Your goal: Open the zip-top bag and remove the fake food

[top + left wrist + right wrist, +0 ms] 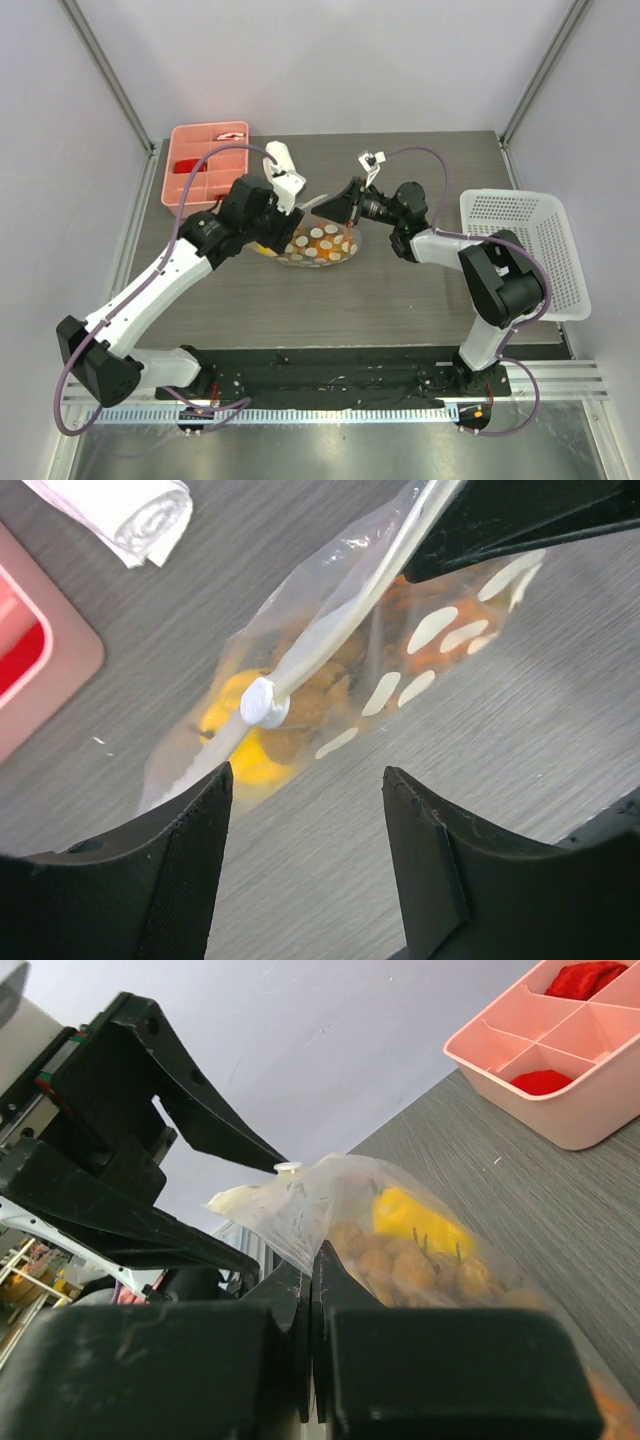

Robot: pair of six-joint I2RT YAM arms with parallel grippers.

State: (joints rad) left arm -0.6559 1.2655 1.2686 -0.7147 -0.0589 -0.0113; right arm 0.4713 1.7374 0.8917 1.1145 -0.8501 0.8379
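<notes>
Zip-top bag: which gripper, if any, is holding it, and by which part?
The right gripper is shut on the zip-top bag, pinching the film beside its zip strip. The left gripper is open, holding nothing.

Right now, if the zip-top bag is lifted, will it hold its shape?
Probably floppy: the zip-top bag is thin film, crumpled where the right gripper pinches it. The fake food bunched inside would likely shift and weigh it down. Glossy film may slip.

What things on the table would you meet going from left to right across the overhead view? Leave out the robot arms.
pink tray → rolled white towel → zip-top bag → white basket
</notes>
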